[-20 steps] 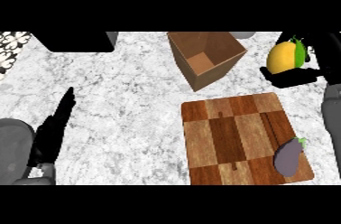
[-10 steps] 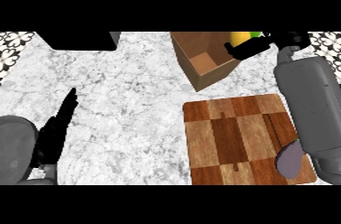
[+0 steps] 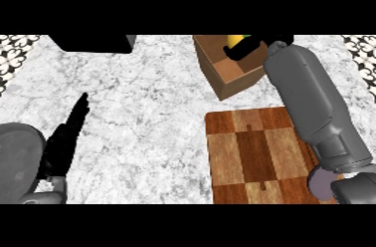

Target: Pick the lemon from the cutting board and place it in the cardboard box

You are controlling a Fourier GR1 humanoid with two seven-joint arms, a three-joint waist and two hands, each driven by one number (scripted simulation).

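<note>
The yellow lemon (image 3: 235,40) shows at the picture's top, over the open cardboard box (image 3: 229,76), with my right hand (image 3: 252,48) curled round it. My grey right forearm stretches from the lower right across the wooden cutting board (image 3: 253,156) up to the box. Most of the lemon is hidden by the hand and the top edge. My left hand (image 3: 66,141) rests open at the lower left, fingers pointing up, away from both box and board.
A purple eggplant (image 3: 320,182) lies at the board's right edge, partly hidden under my right arm. A black object (image 3: 92,42) sits at the top left of the marble counter. Patterned tiles show at both upper corners.
My right hand has carried the lemon leftward from the counter's far right to above the box. The view has shifted only slightly. The left hand has stayed put.
</note>
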